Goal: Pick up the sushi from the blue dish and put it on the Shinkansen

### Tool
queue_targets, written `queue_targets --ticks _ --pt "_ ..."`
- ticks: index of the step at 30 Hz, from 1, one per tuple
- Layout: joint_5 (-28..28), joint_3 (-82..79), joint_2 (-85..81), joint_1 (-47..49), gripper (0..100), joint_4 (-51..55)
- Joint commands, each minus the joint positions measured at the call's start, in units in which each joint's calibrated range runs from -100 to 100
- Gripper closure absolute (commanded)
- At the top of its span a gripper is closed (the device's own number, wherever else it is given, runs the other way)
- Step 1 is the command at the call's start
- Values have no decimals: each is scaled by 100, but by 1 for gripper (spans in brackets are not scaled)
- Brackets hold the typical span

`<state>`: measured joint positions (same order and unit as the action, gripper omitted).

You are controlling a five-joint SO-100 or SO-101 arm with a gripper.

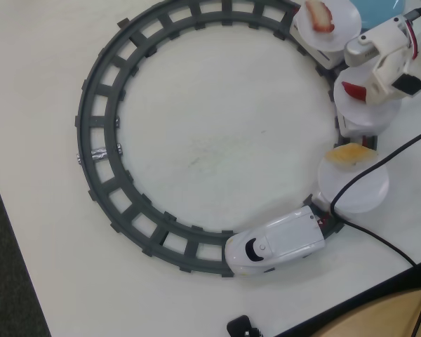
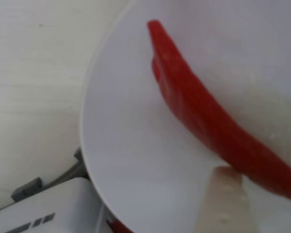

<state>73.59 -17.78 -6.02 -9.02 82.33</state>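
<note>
The dark red sushi hangs in my gripper over the middle round white plate of the Shinkansen. In the wrist view the sushi runs diagonally just above that white plate. One pale fingertip presses its lower side. The sushi's white rice is a blurred pale surface on its upper right, and my gripper is shut on the sushi. The blue dish shows partly at the top right edge, behind the arm.
A yellow-orange piece lies on the plate behind the train's nose. A pink-and-white striped piece lies on the far plate. The dark grey track ring fills the table. A black cable crosses the right side, near the table's edge.
</note>
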Motion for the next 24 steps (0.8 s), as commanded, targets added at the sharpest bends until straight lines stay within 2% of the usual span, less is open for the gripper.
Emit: queue_targets --ticks 1,10,20,24 --pt "24 64 -120 -5 86 81" --pt "3 647 -630 30 86 116" --pt "-8 1258 -1490 1060 86 141" --pt "-359 1087 -2275 1518 87 1108"
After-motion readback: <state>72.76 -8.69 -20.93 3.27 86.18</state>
